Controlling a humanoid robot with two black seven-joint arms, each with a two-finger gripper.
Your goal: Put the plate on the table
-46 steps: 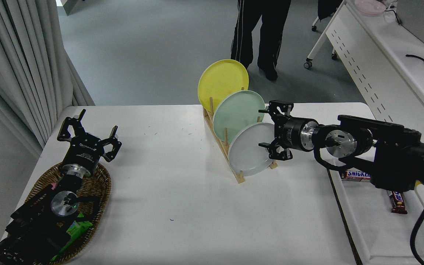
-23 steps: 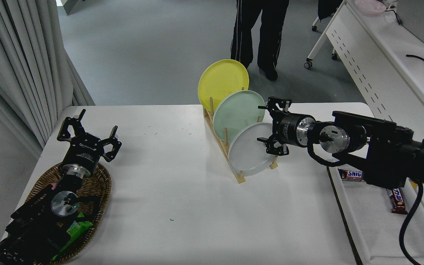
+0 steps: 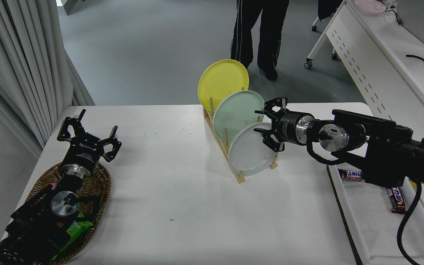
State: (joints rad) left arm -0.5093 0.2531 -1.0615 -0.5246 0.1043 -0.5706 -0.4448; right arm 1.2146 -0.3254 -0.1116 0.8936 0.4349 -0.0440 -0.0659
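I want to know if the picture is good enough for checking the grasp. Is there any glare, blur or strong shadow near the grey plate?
Head view: sharp, with no motion blur on the right gripper. The plate shows only a soft sheen and no harsh glare. Shadows on the table are faint and diffuse. The black jaws stand out clearly against the pale plate, open at its upper right rim.

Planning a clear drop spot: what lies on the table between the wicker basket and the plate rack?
Head view: only bare table lies between the wicker basket and the plate rack.
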